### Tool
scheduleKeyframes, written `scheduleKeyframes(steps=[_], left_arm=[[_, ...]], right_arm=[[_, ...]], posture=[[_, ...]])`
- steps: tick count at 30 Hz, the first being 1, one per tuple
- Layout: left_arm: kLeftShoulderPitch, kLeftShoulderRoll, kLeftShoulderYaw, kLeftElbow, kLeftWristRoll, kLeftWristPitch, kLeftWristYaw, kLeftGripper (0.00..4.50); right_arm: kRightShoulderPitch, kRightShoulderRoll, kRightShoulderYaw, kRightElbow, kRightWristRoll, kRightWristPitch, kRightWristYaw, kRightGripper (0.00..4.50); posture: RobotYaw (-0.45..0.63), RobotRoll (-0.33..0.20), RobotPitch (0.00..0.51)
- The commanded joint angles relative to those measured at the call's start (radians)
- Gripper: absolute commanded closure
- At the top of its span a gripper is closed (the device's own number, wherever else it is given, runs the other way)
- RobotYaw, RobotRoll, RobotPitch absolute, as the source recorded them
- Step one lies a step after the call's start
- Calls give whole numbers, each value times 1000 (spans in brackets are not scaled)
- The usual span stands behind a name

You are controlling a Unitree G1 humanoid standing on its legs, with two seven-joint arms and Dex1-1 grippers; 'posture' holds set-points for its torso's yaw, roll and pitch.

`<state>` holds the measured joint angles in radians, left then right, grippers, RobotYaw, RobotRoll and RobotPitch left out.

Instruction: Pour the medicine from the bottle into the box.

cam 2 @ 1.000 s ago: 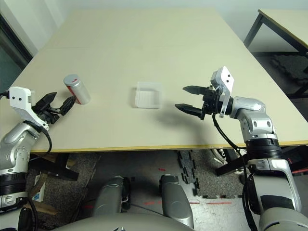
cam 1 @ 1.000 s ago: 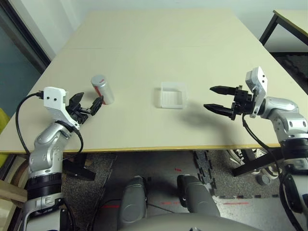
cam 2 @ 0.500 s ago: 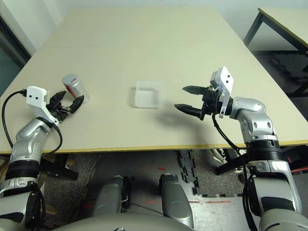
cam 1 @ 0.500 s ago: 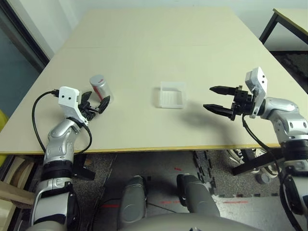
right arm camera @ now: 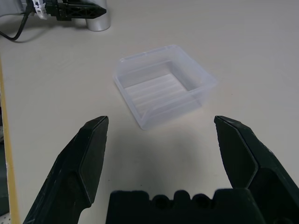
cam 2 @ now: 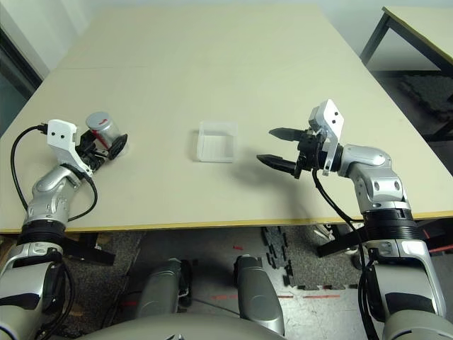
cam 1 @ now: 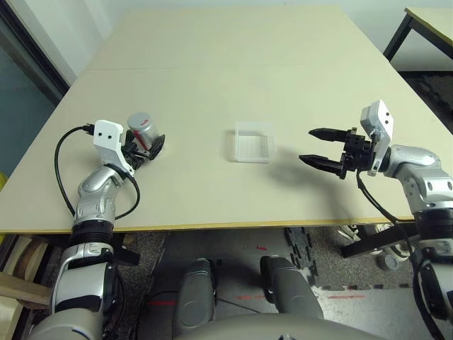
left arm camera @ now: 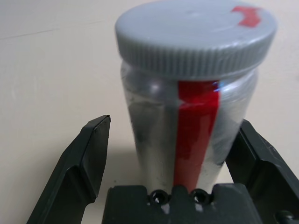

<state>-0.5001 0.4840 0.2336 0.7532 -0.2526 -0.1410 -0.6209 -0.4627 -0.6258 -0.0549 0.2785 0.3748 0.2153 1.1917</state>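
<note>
Head view: bottle (cam 1: 142, 130) upright on the desk (cam 1: 226, 71), at its left; box (cam 1: 253, 141) mid-desk; right claw (cam 1: 322, 146) spread, empty, right of the box.
Left wrist: left claw (left arm camera: 175, 154) released, fingers (left arm camera: 88, 158) flanking the capped bottle, gap either side.
Right wrist: right claw's fingers wide, box beyond them.

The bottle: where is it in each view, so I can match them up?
Left eye: bottle far left, between the left gripper's open fingers.
Right eye: far left too.
Left wrist: centre, grey cap on.
Right wrist: top left corner, beyond the box.
Shared landmark: the box.
</note>
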Motion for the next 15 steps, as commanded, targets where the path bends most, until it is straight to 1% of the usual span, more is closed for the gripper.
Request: scheduleKeyframes(steps=[1,15], left_arm=[[-17,-2,-9,45,16,-27,-15,15],[-100,-15,-28,157,39,-81,-27,15]], right_arm=[[9,-9,-11,-20,9,8,-5,0],[13,-11,-11,-30,14,12,-14,0]], posture=[[-167,0,106],[-182,0,106]])
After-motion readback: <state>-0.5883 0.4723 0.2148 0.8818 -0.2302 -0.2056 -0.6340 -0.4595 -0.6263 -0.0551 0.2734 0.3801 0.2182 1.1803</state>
